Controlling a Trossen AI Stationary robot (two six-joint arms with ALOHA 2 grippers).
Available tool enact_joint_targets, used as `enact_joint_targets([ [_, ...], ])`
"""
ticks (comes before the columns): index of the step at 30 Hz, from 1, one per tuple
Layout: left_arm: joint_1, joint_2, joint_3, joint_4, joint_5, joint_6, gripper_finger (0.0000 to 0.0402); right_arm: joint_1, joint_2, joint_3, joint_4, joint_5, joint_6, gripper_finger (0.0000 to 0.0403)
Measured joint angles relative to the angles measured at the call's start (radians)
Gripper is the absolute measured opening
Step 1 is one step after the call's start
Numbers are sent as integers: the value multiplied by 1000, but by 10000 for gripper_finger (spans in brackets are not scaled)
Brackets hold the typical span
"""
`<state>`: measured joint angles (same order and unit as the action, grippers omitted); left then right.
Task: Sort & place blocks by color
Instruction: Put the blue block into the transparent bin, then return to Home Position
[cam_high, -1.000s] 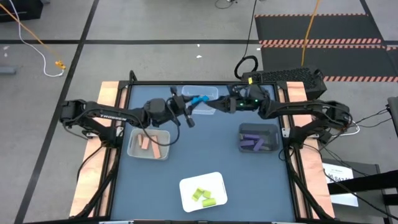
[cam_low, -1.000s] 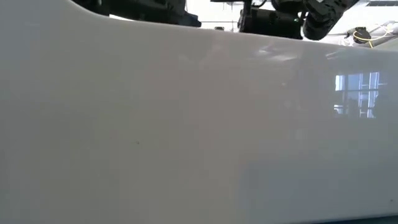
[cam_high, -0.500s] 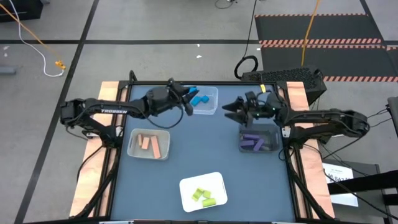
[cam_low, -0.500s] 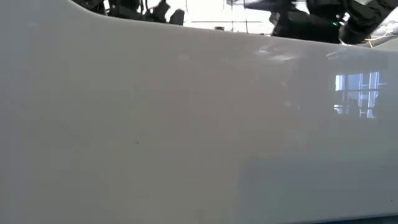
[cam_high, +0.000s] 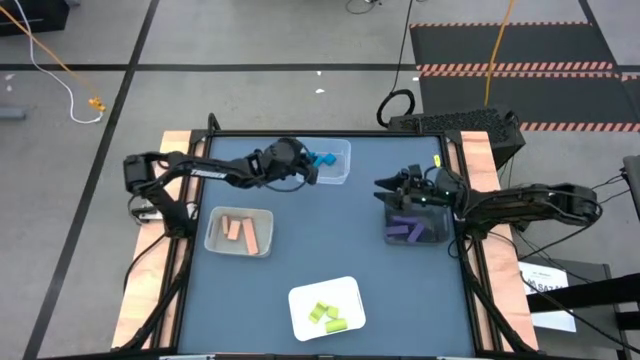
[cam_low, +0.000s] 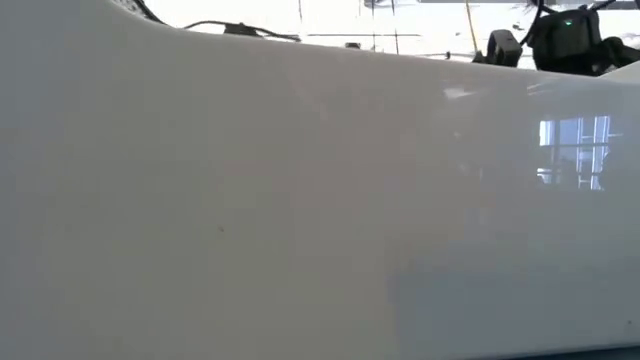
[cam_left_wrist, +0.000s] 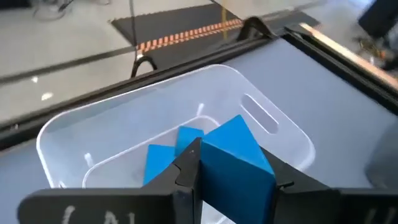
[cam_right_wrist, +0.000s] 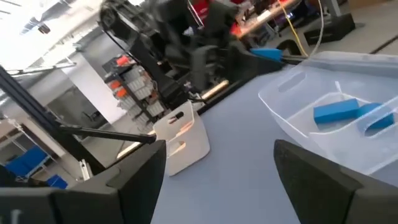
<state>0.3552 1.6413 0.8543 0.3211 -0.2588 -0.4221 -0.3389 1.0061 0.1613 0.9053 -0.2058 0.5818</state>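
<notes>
Your left gripper (cam_left_wrist: 233, 180) hangs over the clear bin (cam_high: 340, 172) at the far side of the bench (cam_high: 330, 250), jaws clamped on a blue block (cam_left_wrist: 233, 158). In the left wrist view that block sits directly above the bin's open mouth, with 2 more blue blocks (cam_left_wrist: 163, 163) already lying on the bin floor just beyond it. The relation that matters: the held block is inside the bin's rim line and not over the edge, so, by my judgement, a straight release should land it with its own colour. Its long axis I cannot tell; only 1 broad face and a corner show. Your right gripper (cam_high: 385, 186) waits at the far-left corner of the dark bin (cam_high: 440, 236) holding the purple blocks (cam_high: 408, 229); its jaws stand spread and empty in the right wrist view. Tan blocks (cam_high: 237, 230) lie in the grey bin (cam_high: 214, 243), yellow-green blocks (cam_high: 324, 315) on the white tray (cam_high: 345, 295). No loose blocks show on the bench, so this looks like the last placement. The low view is blocked by the tray wall.
</notes>
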Motion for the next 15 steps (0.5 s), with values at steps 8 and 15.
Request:
enact_joint_targets([
  [8,30,42,0,30,-4,-139,213,0,0,-19,25,-2,-103,286],
  [15,28,-63,0,-3,17,-102,289,0,0,-19,25,-3,-232,286],
])
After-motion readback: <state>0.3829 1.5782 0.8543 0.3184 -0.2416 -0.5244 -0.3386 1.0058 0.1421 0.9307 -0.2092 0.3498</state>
